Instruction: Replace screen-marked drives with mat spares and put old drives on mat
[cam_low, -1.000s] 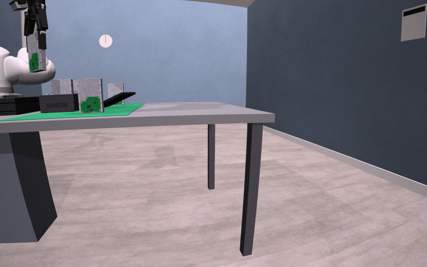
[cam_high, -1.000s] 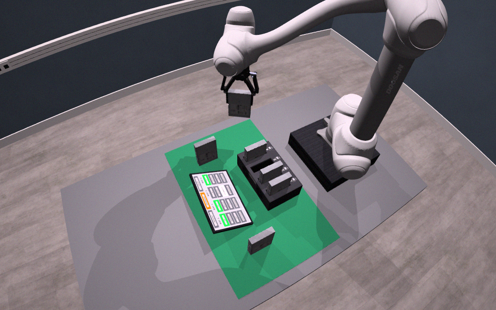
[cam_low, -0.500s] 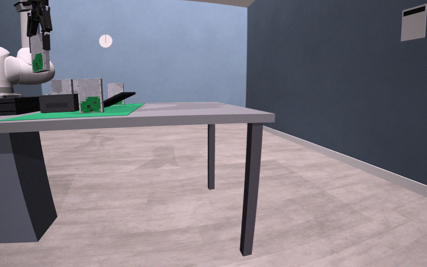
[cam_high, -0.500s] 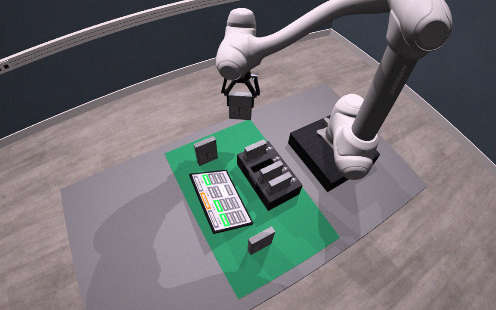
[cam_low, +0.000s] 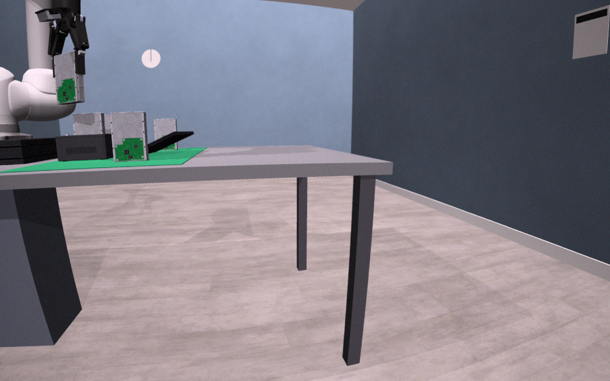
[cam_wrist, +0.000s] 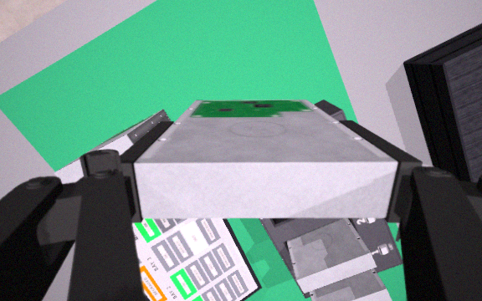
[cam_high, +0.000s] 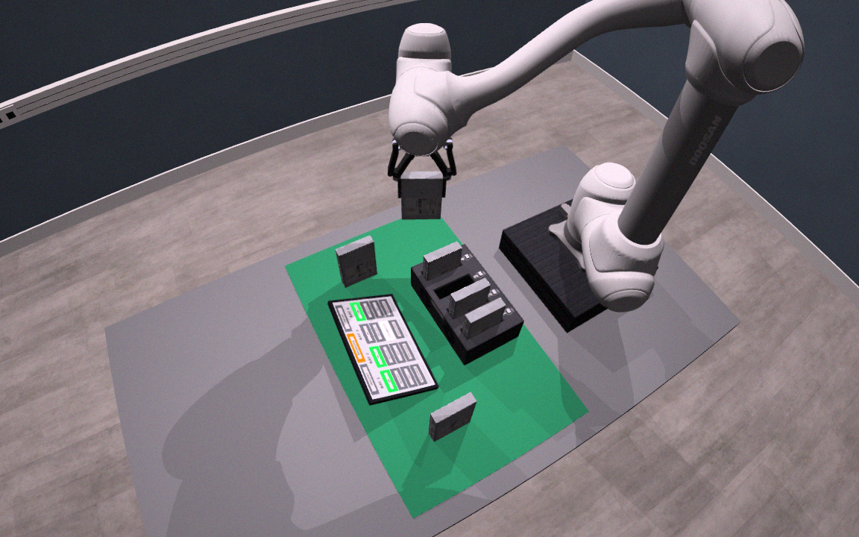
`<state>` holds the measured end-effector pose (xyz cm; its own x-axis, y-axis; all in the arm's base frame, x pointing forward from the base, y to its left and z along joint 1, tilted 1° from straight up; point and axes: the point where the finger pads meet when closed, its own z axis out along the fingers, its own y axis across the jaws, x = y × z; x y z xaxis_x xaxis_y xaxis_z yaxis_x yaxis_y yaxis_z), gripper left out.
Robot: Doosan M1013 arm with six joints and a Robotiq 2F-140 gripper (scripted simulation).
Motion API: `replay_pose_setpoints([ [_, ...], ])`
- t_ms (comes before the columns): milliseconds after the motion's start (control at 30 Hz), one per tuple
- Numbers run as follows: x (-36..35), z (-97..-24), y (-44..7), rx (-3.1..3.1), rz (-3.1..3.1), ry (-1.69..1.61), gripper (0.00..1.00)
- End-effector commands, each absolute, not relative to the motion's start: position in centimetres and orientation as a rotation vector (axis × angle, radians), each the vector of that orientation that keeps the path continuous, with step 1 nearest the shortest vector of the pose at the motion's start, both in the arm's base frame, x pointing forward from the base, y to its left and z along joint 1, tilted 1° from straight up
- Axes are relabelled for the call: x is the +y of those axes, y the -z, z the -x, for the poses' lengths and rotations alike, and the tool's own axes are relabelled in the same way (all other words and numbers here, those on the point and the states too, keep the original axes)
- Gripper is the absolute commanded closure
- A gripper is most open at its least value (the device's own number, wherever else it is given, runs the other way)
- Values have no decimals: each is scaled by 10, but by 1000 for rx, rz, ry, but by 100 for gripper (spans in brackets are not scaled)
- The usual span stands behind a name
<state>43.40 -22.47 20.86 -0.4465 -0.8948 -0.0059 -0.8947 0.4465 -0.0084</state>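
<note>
Above the far edge of the green mat (cam_high: 486,460) (cam_low: 155,156) (cam_wrist: 241,50), a drive (cam_high: 421,197) (cam_low: 68,78) (cam_wrist: 266,190) is held firmly by its sides in the gripper (cam_high: 421,183) (cam_low: 68,61) (cam_wrist: 255,141). It should be kept upright, turned to match the others, and brought slowly over its place, so that no drive in the dock (cam_high: 493,348) (cam_low: 84,147) (cam_wrist: 385,234) gets bumped. Its case is grey, with a green circuit board low on one face.

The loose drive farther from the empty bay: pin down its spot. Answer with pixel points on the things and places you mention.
In the top view, that drive (cam_high: 451,418) (cam_low: 128,137) stands upright on the green mat (cam_high: 486,460) (cam_low: 164,159), below the screen's lower right corner.
</note>
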Motion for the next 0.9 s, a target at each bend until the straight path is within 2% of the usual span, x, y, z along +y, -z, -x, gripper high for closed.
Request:
replay_pose_setpoints([
  [0,-207,-437,-210,2627,1704,8,90],
  [867,-95,-438,-210,2353,2067,11,90],
])
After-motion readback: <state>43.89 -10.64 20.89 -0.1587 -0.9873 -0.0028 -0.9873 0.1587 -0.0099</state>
